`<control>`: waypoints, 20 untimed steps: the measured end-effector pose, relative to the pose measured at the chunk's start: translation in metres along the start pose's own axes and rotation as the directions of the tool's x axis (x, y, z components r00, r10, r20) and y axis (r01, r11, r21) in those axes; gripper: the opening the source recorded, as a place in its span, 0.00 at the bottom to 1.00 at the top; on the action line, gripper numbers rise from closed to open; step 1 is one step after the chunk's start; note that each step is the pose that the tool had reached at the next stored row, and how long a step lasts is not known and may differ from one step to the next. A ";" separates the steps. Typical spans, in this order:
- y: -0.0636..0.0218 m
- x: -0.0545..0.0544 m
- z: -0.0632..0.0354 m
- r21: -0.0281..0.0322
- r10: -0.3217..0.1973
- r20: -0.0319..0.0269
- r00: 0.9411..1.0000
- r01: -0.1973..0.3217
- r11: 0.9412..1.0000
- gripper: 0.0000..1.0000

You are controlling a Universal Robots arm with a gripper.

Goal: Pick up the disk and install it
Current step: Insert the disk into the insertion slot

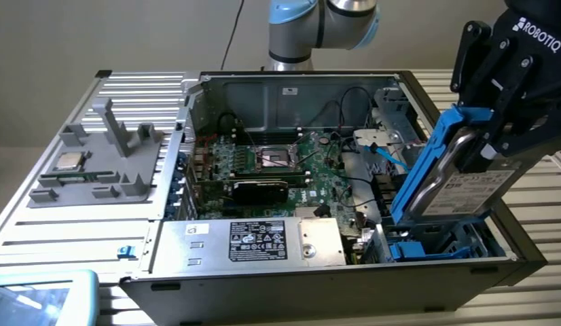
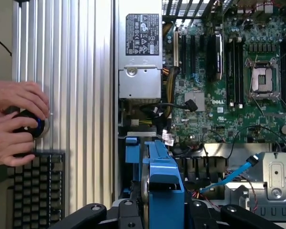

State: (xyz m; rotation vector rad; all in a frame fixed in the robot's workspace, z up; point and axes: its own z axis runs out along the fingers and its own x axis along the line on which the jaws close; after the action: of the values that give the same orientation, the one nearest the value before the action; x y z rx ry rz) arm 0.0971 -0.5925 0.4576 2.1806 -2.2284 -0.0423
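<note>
Blue-framed and silver, the disk [image 1: 475,187] sits in the black gripper [image 1: 500,129] at approx 3 o'clock in the exterior view. The jaws are closed on its upper end, one each side. It's tilted, top leaning toward the exterior view's right, white label facing out. Its low end reaches down to the drive bay [image 1: 426,248] in the case's 4 o'clock corner. Can't tell if it's touching the bay or just above it.

The case [image 1: 308,278] lies open on a slatted metal table [image 1: 72,231]. The green board [image 1: 280,170] is at its centre. The PSU [image 1: 253,241], silver w/ a black label, lies at the case's 6 o'clock edge. A thin blue cable [image 1: 389,159] runs just beside the disk, on the board side.

On the table at approx 9 o'clock of the case stands a grey jig [image 1: 109,163] w/ a small square chip [image 1: 68,161] on it, well apart from the gripper.

From the wrist view the disk [image 2: 164,181] shows edge-on between the gripper's [image 2: 162,214] arms. At the table's left edge, a person's hands [image 2: 19,100] rest on a round black knob [image 2: 31,125], next to a keyboard [image 2: 35,191].
</note>
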 end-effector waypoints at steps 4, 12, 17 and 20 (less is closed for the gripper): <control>-0.0001 0.001 0.0037 0.000 0.000 0.005 1.000 0.000 1.000 0.37; -0.0005 0.004 0.0118 0.000 0.000 0.021 1.000 0.000 1.000 0.37; -0.0008 0.010 0.0153 -0.001 0.000 0.033 0.999 0.000 1.000 0.37; -0.0009 0.011 0.0175 -0.001 0.000 0.037 0.999 0.000 1.000 0.37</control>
State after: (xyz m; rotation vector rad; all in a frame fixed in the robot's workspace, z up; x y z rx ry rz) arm 0.0971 -0.6034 0.4401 2.1968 -2.2475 -0.0842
